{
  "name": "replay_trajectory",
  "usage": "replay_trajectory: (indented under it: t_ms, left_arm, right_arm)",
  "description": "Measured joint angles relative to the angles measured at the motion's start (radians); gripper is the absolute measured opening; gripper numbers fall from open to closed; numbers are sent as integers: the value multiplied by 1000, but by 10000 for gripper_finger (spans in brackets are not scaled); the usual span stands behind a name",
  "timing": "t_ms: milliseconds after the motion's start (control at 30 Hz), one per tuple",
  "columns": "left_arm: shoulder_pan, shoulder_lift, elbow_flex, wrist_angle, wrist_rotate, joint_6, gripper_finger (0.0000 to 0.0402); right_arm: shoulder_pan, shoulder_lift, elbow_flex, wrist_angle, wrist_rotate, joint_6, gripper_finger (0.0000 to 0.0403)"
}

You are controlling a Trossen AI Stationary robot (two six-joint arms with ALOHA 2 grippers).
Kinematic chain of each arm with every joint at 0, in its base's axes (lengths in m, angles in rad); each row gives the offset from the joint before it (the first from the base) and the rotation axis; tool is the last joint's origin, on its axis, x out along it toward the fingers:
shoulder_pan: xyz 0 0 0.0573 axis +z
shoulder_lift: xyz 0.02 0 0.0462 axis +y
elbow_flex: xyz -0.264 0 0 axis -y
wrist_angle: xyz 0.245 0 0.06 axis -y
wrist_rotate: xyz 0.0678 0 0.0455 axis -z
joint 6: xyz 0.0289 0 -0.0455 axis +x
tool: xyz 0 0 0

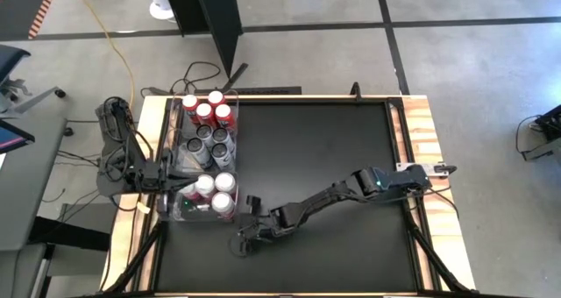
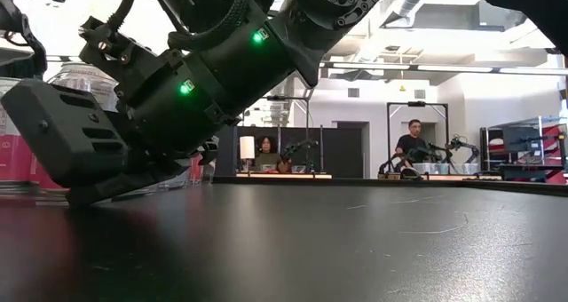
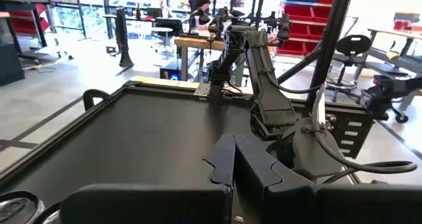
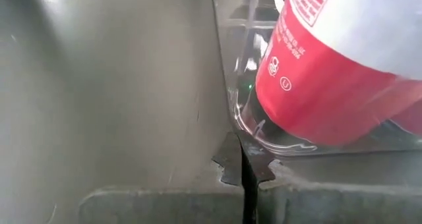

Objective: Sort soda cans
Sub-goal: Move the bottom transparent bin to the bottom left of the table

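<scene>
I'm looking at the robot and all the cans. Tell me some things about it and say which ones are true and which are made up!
1. The soda cans stand in clear tubs at the table's left side. True.
2. The right gripper is holding a can. False: it is shut and empty, low by the nearest tub.
3. A can lies tipped over in the middle of the table. False: no can shows there.
4. The left gripper is shut and holds nothing. True.
5. People are in the room behind the table. True.
</scene>
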Motion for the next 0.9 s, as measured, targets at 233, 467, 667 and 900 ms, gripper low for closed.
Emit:
replay_trajectory:
  t_ms: [233,467,667,900]
  left_arm:
    - [0,-16,0,-115,-65,-47,0]
    - [-6,-44,0,-344,-6,-232,0]
    - [-86,-47,0,-363,0,-199,0]
    - [-238,-88,0,-475,-122,-261,0]
  right_arm:
    - [36,2,0,6,14,-54,4]
    - [40,2,0,9,5,-45,5]
    - [41,2,0,8,-4,-45,5]
    - [42,2,0,7,-10,-46,5]
